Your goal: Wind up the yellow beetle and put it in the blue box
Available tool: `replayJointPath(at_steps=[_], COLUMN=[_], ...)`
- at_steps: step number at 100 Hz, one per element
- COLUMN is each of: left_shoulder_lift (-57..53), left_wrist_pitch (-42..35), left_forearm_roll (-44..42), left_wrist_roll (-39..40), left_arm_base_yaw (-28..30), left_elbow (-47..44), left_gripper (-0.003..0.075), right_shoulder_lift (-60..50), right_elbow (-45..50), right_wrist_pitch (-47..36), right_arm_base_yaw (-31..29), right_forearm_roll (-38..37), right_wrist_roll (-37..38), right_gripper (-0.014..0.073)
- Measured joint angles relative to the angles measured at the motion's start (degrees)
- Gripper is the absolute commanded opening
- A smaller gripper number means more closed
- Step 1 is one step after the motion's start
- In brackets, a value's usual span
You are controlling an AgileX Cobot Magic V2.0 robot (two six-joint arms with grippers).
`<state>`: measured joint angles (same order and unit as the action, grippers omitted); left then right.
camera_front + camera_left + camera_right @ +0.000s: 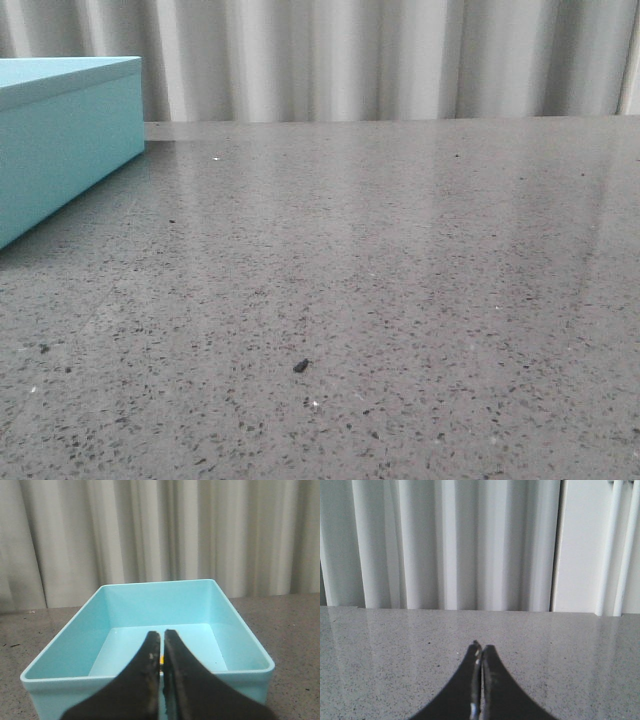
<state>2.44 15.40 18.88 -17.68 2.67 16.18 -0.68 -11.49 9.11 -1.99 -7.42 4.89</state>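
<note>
Box first: large light turquoise-blue rectangular box (65, 140) sits at the far left of the grey speckled stone desk (380, 290) in the front view, only its right end in frame. Left wrist view looks down into an open turquoise tray of the same colour, no lid on it there; cannot tell if the pale top in the front view is a lid or just the rim.

Left hand (162, 652) hovers at the box's near wall, black fingers (150, 680) pressed together or nearly so. A small glossy yellow sliver (161, 659) peeks through the slit between them, inside the box. Probably the yellow beetle, but too little shows to be sure, and the hand does not pinch it: it lies in the box behind the fingers.

Right hand (481, 652) is well away from the box, over bare desk, fingers pressed together, holding nothing.

No toy car on the desk right of the box; only a small dark crumb (301, 366) there.

Progress, as a judgement: late stage. Beetle looks to be at or in the box, so storing seems done or nearly done. Whether it got wound up is not visible. Left, if anything: pull the left hand clear.
</note>
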Motion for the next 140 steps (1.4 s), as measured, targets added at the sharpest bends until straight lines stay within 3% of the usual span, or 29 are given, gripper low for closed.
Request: replayJointPath(at_steps=[104,117,140], left_shoulder_lift=[0.0,0.0,0.0], left_wrist_pitch=[-0.12,-0.51,-4.16], left_forearm_roll=[0.0,-4.06,-17.42], left_wrist_roll=[0.0,0.2,18.64], left_arm_base_yaw=[0.0,0.0,0.0], left_elbow=[-0.41,-2.49,-6.95], left_gripper=[-0.0021,-0.0021,-0.0021], right_shoulder_lift=[0.0,0.0,0.0], right_elbow=[0.0,0.0,0.0], right_wrist_pitch=[0.31,0.31,0.31], right_arm_base_yaw=[0.0,0.0,0.0], right_forearm_roll=[-0.14,-0.14,-0.14], right_wrist_roll=[0.0,-0.08,-0.08], right_gripper=[-0.0061,-0.0061,-0.0061])
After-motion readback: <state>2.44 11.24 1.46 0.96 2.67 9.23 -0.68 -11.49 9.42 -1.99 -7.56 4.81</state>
